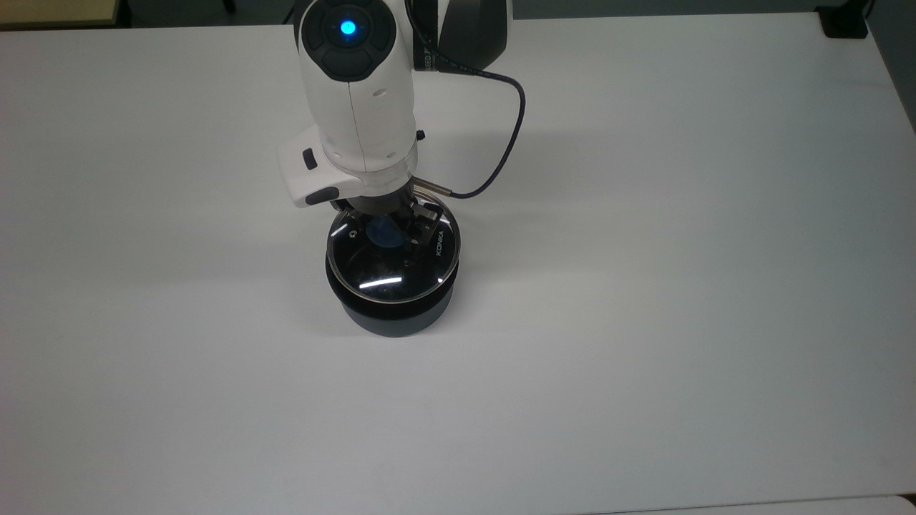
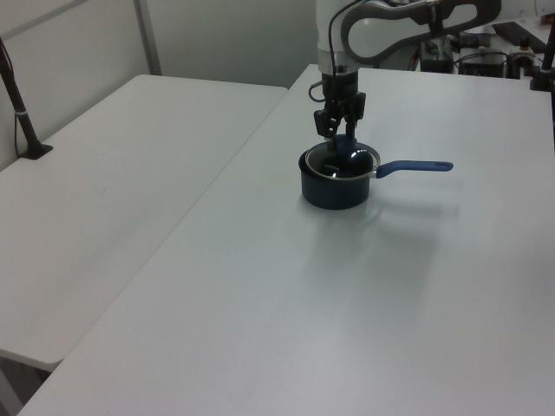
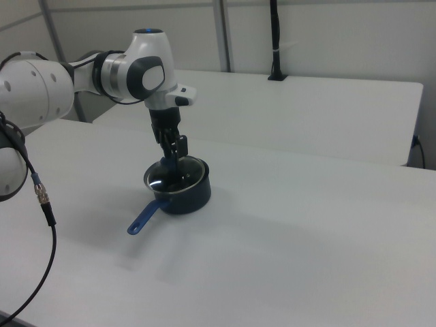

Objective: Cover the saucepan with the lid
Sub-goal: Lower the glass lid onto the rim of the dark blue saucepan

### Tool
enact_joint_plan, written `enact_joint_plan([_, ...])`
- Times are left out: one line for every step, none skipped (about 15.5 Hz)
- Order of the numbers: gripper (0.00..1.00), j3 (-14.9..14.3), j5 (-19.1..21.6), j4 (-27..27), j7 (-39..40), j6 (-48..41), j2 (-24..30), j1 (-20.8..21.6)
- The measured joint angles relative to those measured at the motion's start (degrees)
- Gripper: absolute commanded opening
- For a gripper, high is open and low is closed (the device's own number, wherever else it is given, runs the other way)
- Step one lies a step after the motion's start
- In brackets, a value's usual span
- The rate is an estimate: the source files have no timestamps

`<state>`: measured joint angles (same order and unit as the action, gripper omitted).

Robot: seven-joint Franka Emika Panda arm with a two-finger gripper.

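The dark saucepan (image 1: 393,318) stands on the white table, its blue handle (image 2: 418,165) pointing to the left view's right. The glass lid (image 1: 401,275) with its steel rim lies over the pan's mouth at rim height; I cannot tell whether it rests fully on the rim. My gripper (image 1: 387,230) comes straight down from above and is shut on the lid's blue knob (image 1: 383,234). The right view shows the gripper (image 3: 174,158) over the lid (image 3: 174,177) and the saucepan (image 3: 191,197), with the handle (image 3: 143,219) running toward the camera.
The white table (image 1: 644,286) spreads wide around the pan. A dark cable (image 1: 501,143) loops from the arm's wrist. In the left view a second white table (image 2: 104,191) adjoins on the left, with a black post (image 2: 19,104) on it.
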<state>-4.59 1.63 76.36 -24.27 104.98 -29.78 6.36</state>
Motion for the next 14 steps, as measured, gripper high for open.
enact_joint_plan([0.43,-0.02,0.00,-0.38,-0.43,0.23,-0.24,0.00])
enact_joint_plan([0.43,-0.02,0.00,-0.67,-0.90,0.41,-0.45,0.00])
enact_joint_plan([0.43,-0.04,0.00,-0.88,-1.17,0.64,-0.65,0.00])
enact_joint_plan([0.43,-0.04,0.00,-0.98,-1.28,0.76,-0.76,0.00])
enact_joint_plan([0.43,-0.04,0.00,-1.06,-1.35,0.91,-0.84,0.00])
enact_joint_plan([0.43,-0.04,0.00,-1.10,-1.40,1.27,-0.93,0.00])
enact_joint_plan([0.43,-0.05,0.00,-1.10,-1.53,1.88,-1.09,0.00])
enact_joint_plan([0.43,-0.05,0.00,-1.10,-1.76,2.11,-1.25,0.00])
enact_joint_plan([0.44,-0.05,0.00,-1.10,-1.94,2.42,-1.45,-0.01])
enact_joint_plan([0.57,-0.05,0.00,-1.15,-2.03,2.75,-1.58,0.00])
enact_joint_plan([0.86,-0.05,0.00,-1.18,-2.08,2.83,-1.63,0.01])
enact_joint_plan([1.00,-0.05,0.00,-1.19,-2.08,2.83,-1.63,0.01])
enact_joint_plan([1.00,-0.05,0.00,-1.19,-2.09,2.83,-1.64,0.01])
enact_joint_plan([1.00,-0.05,0.00,-1.19,-2.09,2.83,-1.71,0.01])
